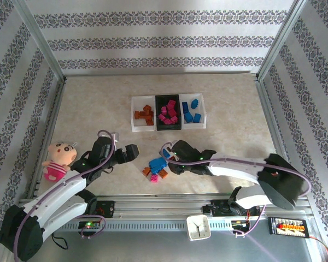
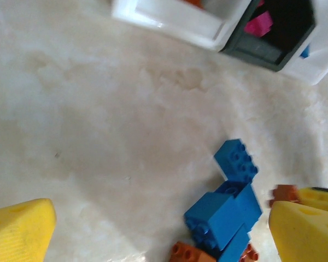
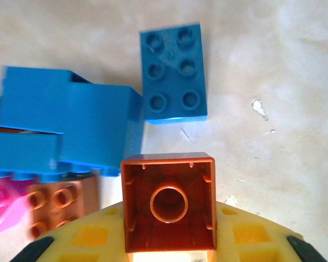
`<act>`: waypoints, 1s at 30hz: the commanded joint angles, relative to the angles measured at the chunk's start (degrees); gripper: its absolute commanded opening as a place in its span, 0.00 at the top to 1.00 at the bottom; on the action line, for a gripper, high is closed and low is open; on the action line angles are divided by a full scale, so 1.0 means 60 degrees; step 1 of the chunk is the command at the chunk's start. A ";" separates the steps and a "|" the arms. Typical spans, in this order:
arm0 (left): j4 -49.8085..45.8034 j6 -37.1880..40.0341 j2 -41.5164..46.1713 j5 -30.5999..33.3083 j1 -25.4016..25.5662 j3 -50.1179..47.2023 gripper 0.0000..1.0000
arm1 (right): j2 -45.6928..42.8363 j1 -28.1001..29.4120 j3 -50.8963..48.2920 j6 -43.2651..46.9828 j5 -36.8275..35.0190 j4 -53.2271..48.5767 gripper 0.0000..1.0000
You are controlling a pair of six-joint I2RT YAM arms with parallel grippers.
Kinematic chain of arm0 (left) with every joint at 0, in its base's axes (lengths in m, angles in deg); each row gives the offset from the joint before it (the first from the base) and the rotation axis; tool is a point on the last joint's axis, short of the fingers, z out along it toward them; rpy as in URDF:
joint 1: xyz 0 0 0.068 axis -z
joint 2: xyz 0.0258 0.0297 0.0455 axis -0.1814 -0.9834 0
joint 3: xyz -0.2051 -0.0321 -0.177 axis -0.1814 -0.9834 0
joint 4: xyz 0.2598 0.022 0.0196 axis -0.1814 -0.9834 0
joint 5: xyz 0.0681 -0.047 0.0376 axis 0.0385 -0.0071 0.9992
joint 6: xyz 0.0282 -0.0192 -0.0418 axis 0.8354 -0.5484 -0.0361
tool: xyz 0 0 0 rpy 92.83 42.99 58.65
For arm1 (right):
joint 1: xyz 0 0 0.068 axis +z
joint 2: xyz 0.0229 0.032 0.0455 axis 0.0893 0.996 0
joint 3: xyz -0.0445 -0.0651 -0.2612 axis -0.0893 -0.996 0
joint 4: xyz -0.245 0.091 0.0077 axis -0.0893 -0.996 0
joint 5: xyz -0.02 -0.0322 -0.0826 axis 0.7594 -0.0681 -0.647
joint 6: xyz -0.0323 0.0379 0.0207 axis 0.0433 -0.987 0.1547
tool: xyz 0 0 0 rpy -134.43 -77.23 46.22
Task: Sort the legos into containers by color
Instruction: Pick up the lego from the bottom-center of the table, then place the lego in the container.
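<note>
Three joined containers stand mid-table: a white bin (image 1: 135,124) with orange-brown legos, a black bin (image 1: 158,113) with magenta ones, and a white bin (image 1: 203,112) with blue ones. A loose pile of legos (image 1: 156,166) lies in front of them. My right gripper (image 1: 169,158), at the pile's right edge, is shut on an orange-brown brick (image 3: 168,202) whose hollow underside faces the camera, just above its yellow pads (image 3: 87,237). Blue bricks (image 3: 172,73) lie beyond it. My left gripper (image 2: 164,234) hangs open left of the pile, with blue bricks (image 2: 224,213) near its right finger (image 2: 306,229).
A pink plush doll (image 1: 57,161) lies at the left edge beside my left arm. A small white clock (image 1: 198,226) sits on the front rail. Metal frame posts and patterned walls close in the table. Bare tabletop (image 1: 98,103) lies left of the containers.
</note>
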 commanded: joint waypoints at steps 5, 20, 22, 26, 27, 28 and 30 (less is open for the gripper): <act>-0.0168 -0.0294 0.0616 -0.0472 0.0067 -0.0660 0.00 | -0.0113 -0.0394 0.1933 0.0258 0.0724 -0.0324 0.77; -0.1082 -0.0550 0.1911 -0.0710 0.0128 -0.1227 0.00 | 0.7417 -0.1621 1.0181 -0.0167 0.0154 -0.1343 0.72; -0.1200 -0.0561 0.1988 -0.0705 0.0136 -0.1256 0.00 | 0.7923 -0.1695 1.0866 -0.0280 0.0000 -0.1619 0.67; -0.1202 -0.0557 0.1982 -0.0816 0.0178 -0.1287 0.00 | 0.8387 -0.1824 1.1662 -0.0510 0.0103 -0.1854 0.43; -0.1166 -0.0539 0.1949 -0.0857 0.0185 -0.1286 0.02 | 0.8346 -0.1823 1.1681 -0.0503 0.0106 -0.1831 0.39; -0.1111 -0.0495 0.1864 -0.0904 0.0185 -0.1259 0.04 | 0.8227 -0.1828 1.1631 -0.0478 0.0090 -0.1811 0.37; -0.1049 -0.0392 0.1611 -0.0921 0.0292 -0.1146 0.10 | 0.7868 -0.1828 1.1298 -0.0444 0.0161 -0.1649 0.35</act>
